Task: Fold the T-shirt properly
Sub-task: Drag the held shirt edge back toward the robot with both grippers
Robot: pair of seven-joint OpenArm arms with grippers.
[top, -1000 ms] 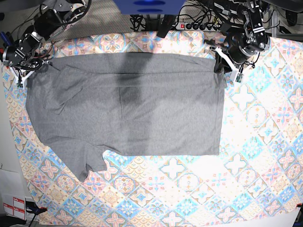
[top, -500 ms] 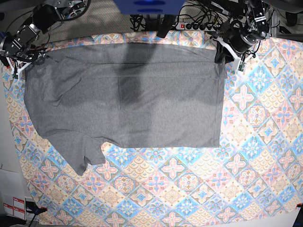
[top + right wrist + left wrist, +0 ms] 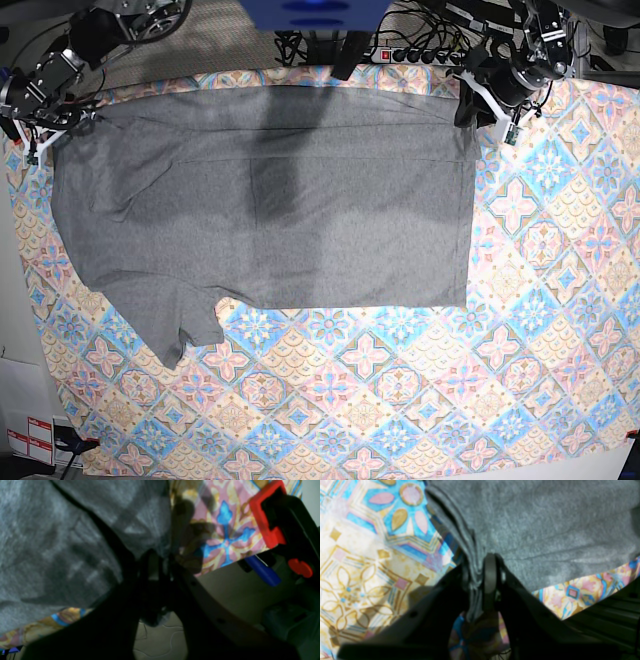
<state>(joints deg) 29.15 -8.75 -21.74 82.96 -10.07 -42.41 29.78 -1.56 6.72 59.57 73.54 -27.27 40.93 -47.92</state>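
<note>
Grey knit fills most of the far half of the patterned tablecloth (image 3: 520,330): the T-shirt (image 3: 270,210) lies flat, one sleeve pointing toward the near left. My left gripper (image 3: 480,580) is clamped on bunched fabric at the shirt's far right corner. My right gripper (image 3: 158,567) is pinched on the far left corner, at the cloth's edge.

Right gripper (image 3: 160,566) pinching grey T-shirt (image 3: 62,540) edge.
</note>
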